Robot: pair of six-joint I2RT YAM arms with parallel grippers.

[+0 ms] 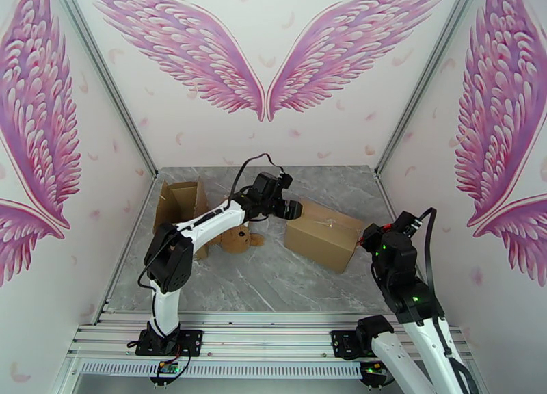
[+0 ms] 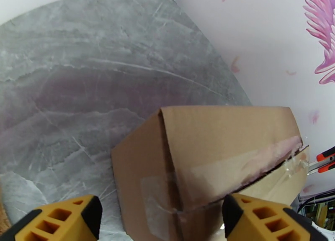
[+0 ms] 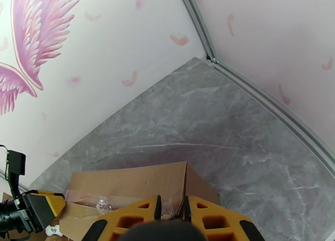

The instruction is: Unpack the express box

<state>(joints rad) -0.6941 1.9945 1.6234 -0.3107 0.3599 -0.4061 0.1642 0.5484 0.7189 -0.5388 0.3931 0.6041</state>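
The sealed brown express box [image 1: 321, 234] lies right of centre on the grey table, with clear tape along its top seam partly torn [image 2: 268, 162]. My left gripper [image 1: 292, 209] hangs at the box's left end. It is open, and its yellow fingers [image 2: 58, 221] stand wide apart on either side of the near corner of the box [image 2: 217, 145]. My right gripper [image 1: 362, 239] is at the box's right end, with its fingers [image 3: 130, 221] nearly together, shut on a red-and-black cutting tool.
An opened cardboard box [image 1: 181, 207] stands at the back left, partly behind the left arm. A brown plush bear [image 1: 237, 239] lies on the table beside it, under the left arm. Bare marble table [image 1: 273, 279] stretches in front of the boxes. Walls enclose three sides.
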